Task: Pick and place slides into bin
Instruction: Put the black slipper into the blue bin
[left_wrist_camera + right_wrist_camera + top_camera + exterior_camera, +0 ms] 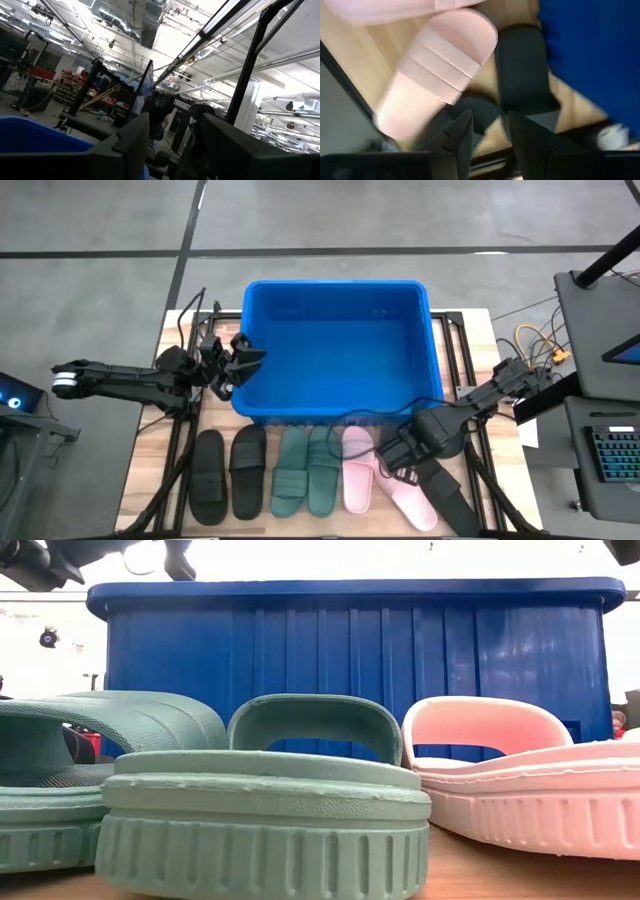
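On the high view, the left gripper (243, 360) hovers at the 9 o'clock side of the bin (338, 412), its fingers apart and holding nothing, just at the blue rim. The bin itself sits at the 12 o'clock half of the wooden table (140, 480). Along its 6 o'clock wall eight slides lie in a row: a black pair (228, 474), a green pair (307, 471), a pink pair (380, 480) (the outer pink one angled toward 5 o'clock), then another black pair. The right gripper (388, 452) is low over the pink slides, its dark arm and a looping black cable (380, 415) crossing them; whether its fingers are apart or together I cannot tell.
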Available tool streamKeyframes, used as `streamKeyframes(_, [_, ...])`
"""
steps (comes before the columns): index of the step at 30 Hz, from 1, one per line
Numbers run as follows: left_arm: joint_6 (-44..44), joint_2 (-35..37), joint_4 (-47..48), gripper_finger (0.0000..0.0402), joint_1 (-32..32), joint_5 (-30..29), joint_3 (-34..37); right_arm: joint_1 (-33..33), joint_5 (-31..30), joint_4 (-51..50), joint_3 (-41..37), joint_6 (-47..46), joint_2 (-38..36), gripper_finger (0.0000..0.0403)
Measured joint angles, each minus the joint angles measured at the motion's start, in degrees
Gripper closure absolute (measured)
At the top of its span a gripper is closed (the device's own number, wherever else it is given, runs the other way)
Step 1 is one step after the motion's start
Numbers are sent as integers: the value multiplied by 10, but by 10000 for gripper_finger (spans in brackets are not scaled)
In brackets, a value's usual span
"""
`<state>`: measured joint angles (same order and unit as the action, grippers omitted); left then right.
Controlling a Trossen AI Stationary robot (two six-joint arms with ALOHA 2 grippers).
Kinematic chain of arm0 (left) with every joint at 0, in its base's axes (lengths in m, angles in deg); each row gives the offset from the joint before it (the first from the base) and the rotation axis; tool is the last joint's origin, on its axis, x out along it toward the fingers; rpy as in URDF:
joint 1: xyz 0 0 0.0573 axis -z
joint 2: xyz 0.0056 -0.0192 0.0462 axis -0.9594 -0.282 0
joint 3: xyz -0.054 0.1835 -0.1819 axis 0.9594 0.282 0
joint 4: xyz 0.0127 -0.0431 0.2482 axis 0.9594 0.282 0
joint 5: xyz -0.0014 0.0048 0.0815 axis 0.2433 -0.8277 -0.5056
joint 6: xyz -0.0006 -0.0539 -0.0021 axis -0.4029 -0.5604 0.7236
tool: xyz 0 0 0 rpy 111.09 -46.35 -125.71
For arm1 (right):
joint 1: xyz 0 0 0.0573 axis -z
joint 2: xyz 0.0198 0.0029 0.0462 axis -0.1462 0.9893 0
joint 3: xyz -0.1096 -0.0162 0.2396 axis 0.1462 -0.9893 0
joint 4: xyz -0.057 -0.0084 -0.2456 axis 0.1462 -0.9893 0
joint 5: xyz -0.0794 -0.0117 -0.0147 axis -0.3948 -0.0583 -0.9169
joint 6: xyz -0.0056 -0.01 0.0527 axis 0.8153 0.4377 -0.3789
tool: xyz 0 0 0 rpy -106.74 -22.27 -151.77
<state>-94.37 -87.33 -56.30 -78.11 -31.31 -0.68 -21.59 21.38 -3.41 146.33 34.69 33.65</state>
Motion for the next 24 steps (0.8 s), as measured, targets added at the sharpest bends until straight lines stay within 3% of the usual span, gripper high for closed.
streamKeyframes(5, [0, -1, 0, 233, 0, 0, 0, -5, 29, -1, -38, 150, 0, 284])
streamKeyframes(11, [-1, -3, 0, 233, 0, 1, 0, -6, 29, 0, -90, 178, -4, 258])
streamKeyframes(17, [-2, -7, -1, 233, 0, 1, 0, -8, 7, -1, -165, 134, -28, 202])
streamKeyframes(24, [-4, -8, 0, 233, 0, 1, 0, 7, 42, 5, -180, -107, -47, 184])
